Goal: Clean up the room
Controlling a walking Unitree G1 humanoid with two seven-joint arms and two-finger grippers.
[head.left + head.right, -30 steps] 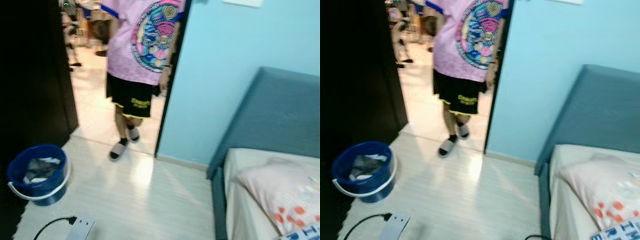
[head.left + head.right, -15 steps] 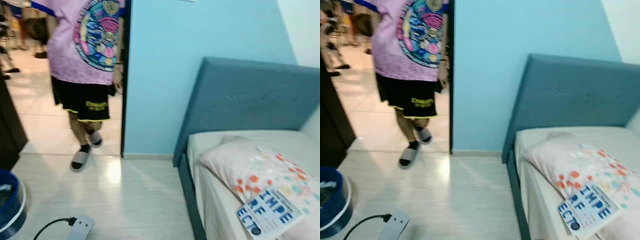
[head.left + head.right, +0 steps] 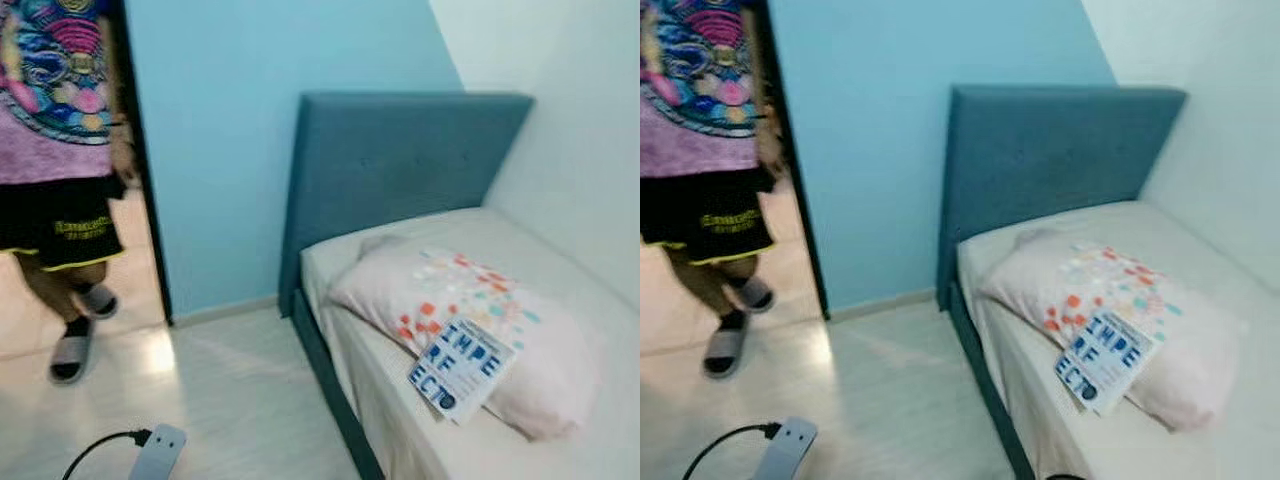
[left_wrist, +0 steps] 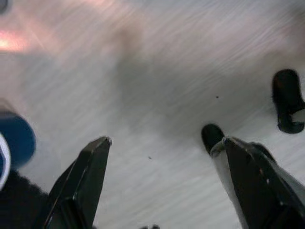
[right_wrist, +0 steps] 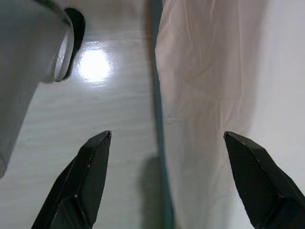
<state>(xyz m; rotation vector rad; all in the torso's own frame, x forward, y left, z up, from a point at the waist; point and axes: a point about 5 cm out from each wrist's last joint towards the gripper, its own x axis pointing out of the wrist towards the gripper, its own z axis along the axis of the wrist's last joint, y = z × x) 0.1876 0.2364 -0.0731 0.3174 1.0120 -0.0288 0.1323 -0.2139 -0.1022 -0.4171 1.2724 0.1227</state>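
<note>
A bed [image 3: 560, 440] with a blue headboard [image 3: 400, 160] stands against the blue wall. A pillow [image 3: 500, 330] lies at its head, and a book [image 3: 460, 370] rests on the pillow's near edge. A person [image 3: 55, 150] stands in the doorway. The left gripper [image 4: 162, 148] hangs released above the floor. The right gripper [image 5: 167, 143] is released, above the bed's edge.
</note>
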